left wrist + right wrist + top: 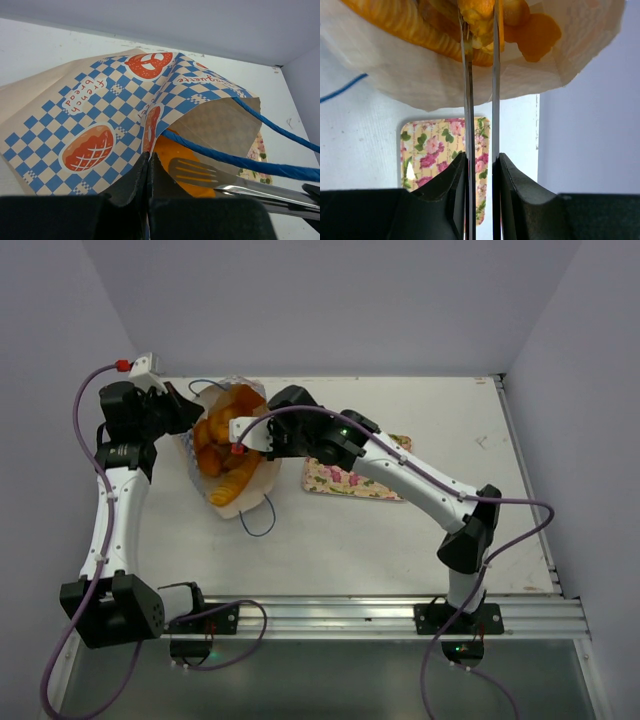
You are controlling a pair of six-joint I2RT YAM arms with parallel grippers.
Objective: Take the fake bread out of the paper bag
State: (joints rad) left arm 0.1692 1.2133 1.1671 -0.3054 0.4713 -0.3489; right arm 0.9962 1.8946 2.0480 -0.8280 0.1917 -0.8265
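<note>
The left end effector (149, 162) clamped the rim of the paper bag (95, 115). The right end effector (481, 30) reached among the fake bread (405, 22) with the metal tongs it held.

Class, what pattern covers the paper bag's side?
Blue-and-white checks on the paper bag, with red-orange bread pictures; left wrist view shows it best.

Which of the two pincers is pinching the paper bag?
The left pincer, shut on the tan, blue-checkered paper bag; the right pincer reaches metal tongs among the glossy orange toy breads.

Paper bag (100, 115) matt; bread (215, 435) glossy, probably plastic; tongs (200, 172) polished metal.
</note>
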